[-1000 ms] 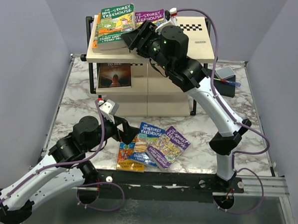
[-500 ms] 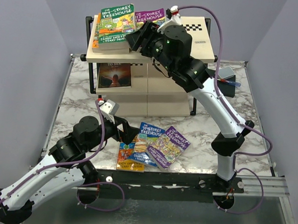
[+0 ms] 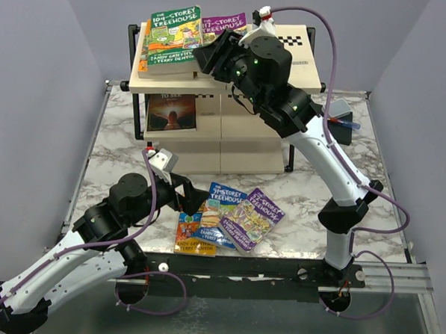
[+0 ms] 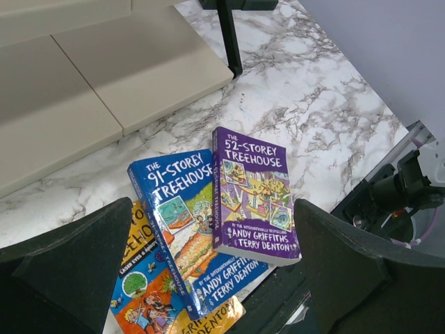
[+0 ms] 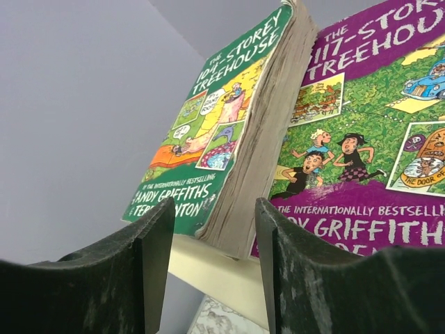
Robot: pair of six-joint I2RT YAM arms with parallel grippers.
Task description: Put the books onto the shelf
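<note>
**Books to be moved.** Three books lie flat and fanned at the near edge of the table [image 3: 119,146], left of centre. The orange book [image 4: 149,299] is lowest, the blue book [image 4: 177,223] overlaps it, and the purple book [image 4: 254,195] lies on the blue book's right edge. Covers face up. Their long axes run roughly from the near edge toward the shelf [image 3: 303,74], titles at the far end, and the purple book is turned slightly to the right.

**Handling (judgement).** These are thin paperbacks: probably light, flexible and glossy, so likely to slip or bend. The purple book is uppermost, with its right long edge free. Take hold there or at the spine, which is the stiffest part.

**Books already placed.** A green book [image 5: 208,139] tops a stack at the left end of the top board. The other purple book [image 5: 361,139] lies just beside it. A dark book [image 3: 171,112] lies on the middle board.

**Grippers.** The left gripper [image 4: 212,229] hovers above the fanned books, jaws spread wide and holding nothing. The right gripper [image 5: 212,236] is at the near edge of the top board and faces the gap between the green and other purple books. Its jaws stand apart with nothing clamped.
</note>
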